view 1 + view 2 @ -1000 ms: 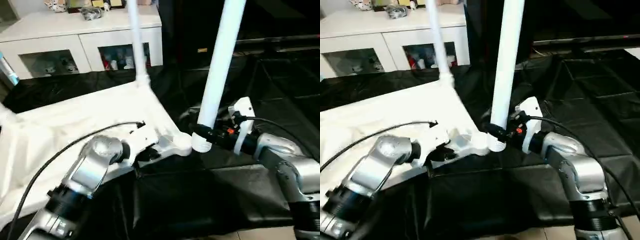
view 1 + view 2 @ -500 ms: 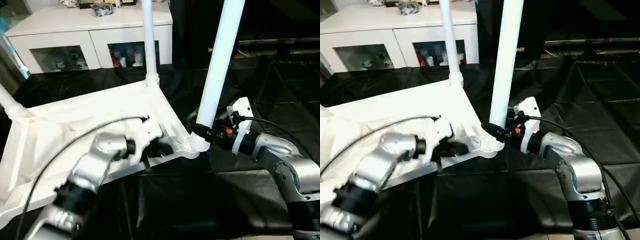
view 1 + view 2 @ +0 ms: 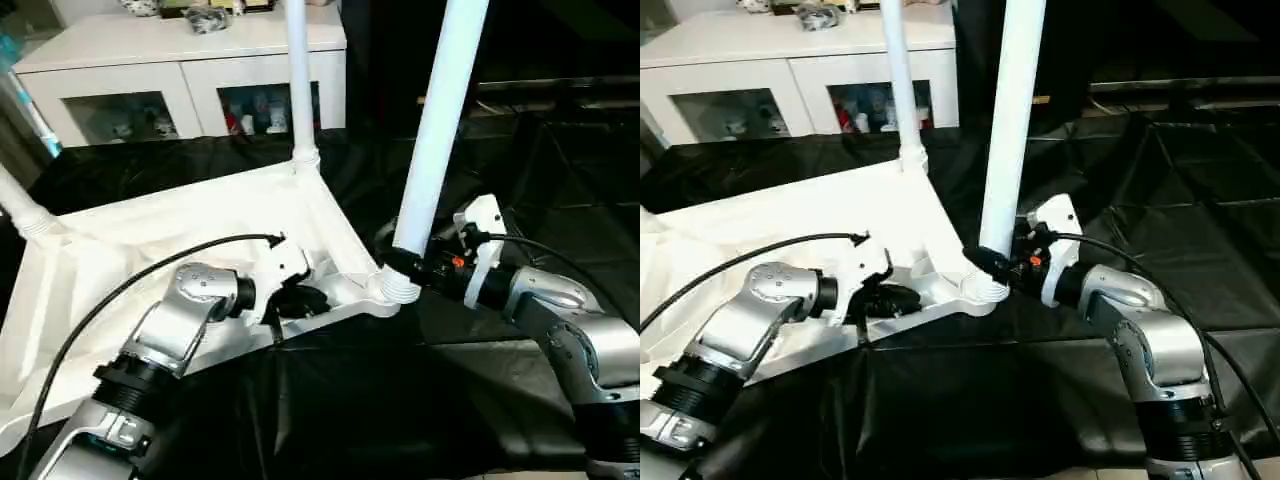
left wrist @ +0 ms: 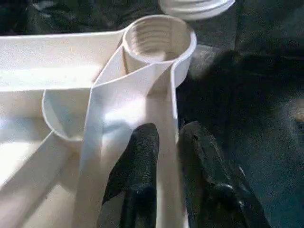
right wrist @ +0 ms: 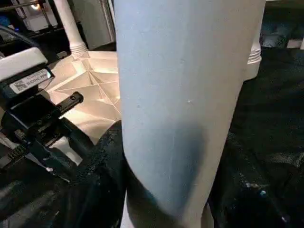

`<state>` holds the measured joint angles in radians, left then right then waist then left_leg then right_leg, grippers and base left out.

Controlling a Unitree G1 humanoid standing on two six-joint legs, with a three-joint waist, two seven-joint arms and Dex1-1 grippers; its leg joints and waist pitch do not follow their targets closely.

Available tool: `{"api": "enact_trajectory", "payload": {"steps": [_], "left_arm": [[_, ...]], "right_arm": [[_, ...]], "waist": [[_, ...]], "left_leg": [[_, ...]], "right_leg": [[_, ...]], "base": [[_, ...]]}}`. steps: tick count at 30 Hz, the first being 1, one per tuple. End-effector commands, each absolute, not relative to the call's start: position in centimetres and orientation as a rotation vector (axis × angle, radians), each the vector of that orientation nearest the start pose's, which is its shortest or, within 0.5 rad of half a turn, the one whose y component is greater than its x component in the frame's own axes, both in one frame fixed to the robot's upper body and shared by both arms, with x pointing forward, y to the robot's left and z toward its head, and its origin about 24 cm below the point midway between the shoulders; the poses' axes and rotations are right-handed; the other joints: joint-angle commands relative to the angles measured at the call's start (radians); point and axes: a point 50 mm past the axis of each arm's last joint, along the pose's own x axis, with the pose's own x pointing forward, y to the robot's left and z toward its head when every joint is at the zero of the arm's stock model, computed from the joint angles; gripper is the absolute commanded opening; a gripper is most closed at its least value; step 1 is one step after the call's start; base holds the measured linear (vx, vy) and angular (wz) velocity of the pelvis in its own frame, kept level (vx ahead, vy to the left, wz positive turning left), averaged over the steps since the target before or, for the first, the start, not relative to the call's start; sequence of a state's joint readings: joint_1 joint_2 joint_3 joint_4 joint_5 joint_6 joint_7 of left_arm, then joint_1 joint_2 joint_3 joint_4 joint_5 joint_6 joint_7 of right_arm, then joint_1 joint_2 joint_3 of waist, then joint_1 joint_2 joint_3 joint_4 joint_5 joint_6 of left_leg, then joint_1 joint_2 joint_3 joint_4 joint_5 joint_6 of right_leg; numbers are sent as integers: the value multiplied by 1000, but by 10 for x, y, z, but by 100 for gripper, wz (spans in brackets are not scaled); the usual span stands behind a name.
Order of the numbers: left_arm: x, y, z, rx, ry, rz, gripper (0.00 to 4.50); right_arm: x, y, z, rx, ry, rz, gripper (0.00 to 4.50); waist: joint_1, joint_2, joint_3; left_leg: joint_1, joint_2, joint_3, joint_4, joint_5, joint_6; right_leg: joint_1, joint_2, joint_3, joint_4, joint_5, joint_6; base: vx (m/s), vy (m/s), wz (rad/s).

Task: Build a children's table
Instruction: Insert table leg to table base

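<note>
Fingers of the left gripper (image 4: 164, 142) loosened around the tabletop's (image 3: 150, 240) near-corner rib, while the right gripper (image 3: 415, 268) held the leg (image 3: 432, 150) over the socket (image 4: 159, 38).

Empty corner socket (image 4: 159, 40) open above, upright legs (image 3: 437, 130) nearby, black cloth (image 3: 540, 200) bare to the right

The children's table (image 3: 180, 235) was matt white plastic, its corner socket (image 4: 159, 38) threaded inside. The held leg (image 3: 1012, 120) looked smooth and faintly glossy. Wrinkled black cloth (image 3: 1200, 200) lay under the tabletop. The forearms (image 3: 560, 310) were brushed silver metal.
</note>
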<state>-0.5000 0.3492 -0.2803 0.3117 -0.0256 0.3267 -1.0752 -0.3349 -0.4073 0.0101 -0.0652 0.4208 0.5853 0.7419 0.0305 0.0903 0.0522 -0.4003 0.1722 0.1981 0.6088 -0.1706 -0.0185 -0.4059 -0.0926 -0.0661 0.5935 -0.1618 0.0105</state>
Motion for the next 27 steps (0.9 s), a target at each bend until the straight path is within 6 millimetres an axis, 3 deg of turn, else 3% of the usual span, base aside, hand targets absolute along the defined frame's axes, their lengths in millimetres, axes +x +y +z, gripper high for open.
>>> {"api": "enact_trajectory", "payload": {"steps": [1,9,17,21,27], "left_arm": [[305,119,63,313,416,-1231,114],[305,119,55,337,451,-1235,117],[304,120,43,303,489,-1227,40],[306,120,44,293,482,-1227,6],[307,118,45,271,460,-1240,0]], "right_arm": [[293,-156,114,35,191,883,188],[293,-155,114,20,192,890,188],[296,-154,113,-1,193,884,188],[304,-151,111,-22,184,840,188],[314,-142,106,-43,187,825,188]], "waist": [[-2,-22,-69],[-3,-22,-69],[-3,-22,-71],[-5,-24,-68],[-10,-25,-66]], "left_leg": [[30,48,-31,-78,-294,20],[30,48,-31,-77,-289,24],[29,48,-30,-77,-281,21],[32,47,-29,-76,-299,19],[35,47,-32,-77,-333,6]], "right_leg": [[35,-54,38,-82,-387,-177],[34,-54,38,-85,-404,-167],[35,-54,38,-81,-371,-180],[32,-54,38,-86,-416,-172],[27,-54,37,-91,-468,-157]], "base": [[0,0,0],[0,0,0],[0,0,0],[0,0,0],[0,0,0]]}}
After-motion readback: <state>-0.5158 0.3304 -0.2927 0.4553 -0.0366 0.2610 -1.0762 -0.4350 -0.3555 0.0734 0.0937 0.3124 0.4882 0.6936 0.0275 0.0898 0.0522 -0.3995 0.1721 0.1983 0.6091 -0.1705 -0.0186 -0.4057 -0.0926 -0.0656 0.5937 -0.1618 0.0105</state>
